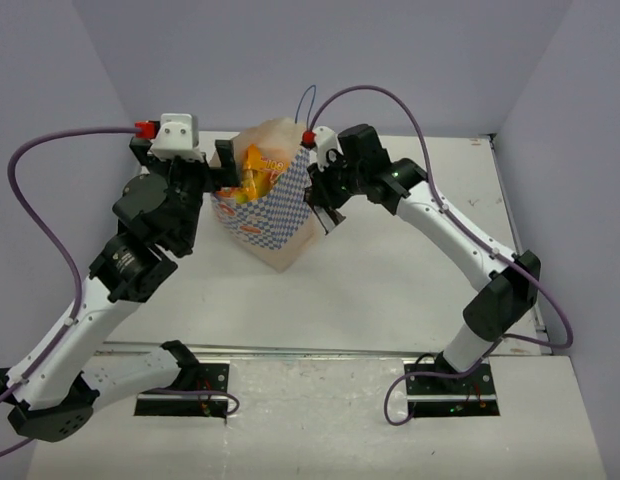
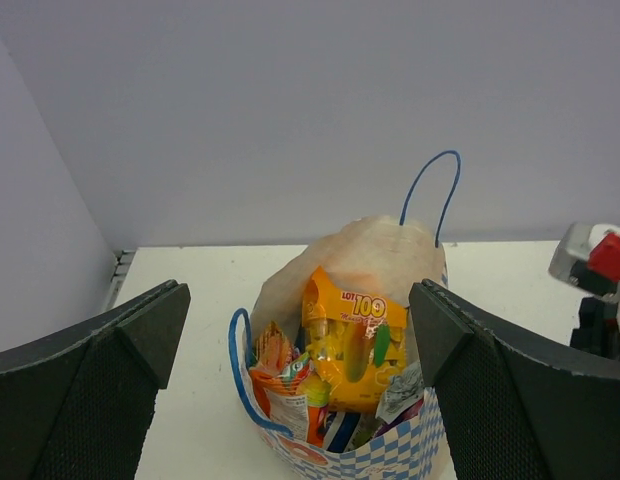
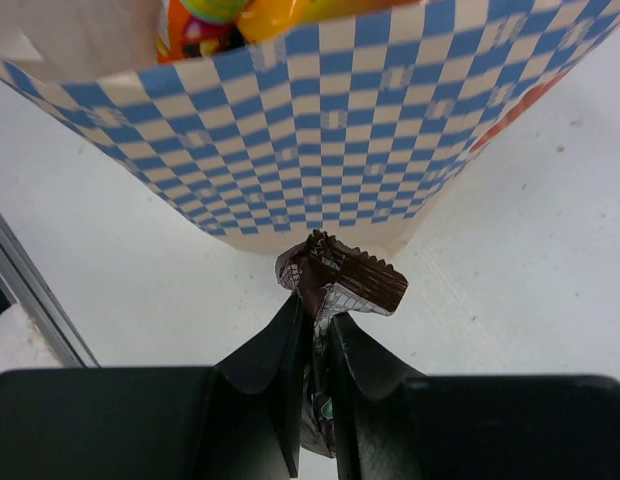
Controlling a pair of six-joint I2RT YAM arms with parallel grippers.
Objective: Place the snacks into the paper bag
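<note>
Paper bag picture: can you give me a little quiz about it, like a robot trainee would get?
1. True or false: the left gripper is open.
2. What does the right gripper pinch? A) a spoon B) small dark brown bar C) a cup
3. Fill in: the yellow-orange bag sits inside the ____.
Key: 1 true; 2 B; 3 paper bag.

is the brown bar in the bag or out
Out: the right gripper pinches the bar outside the bag, by its checkered side.
</note>
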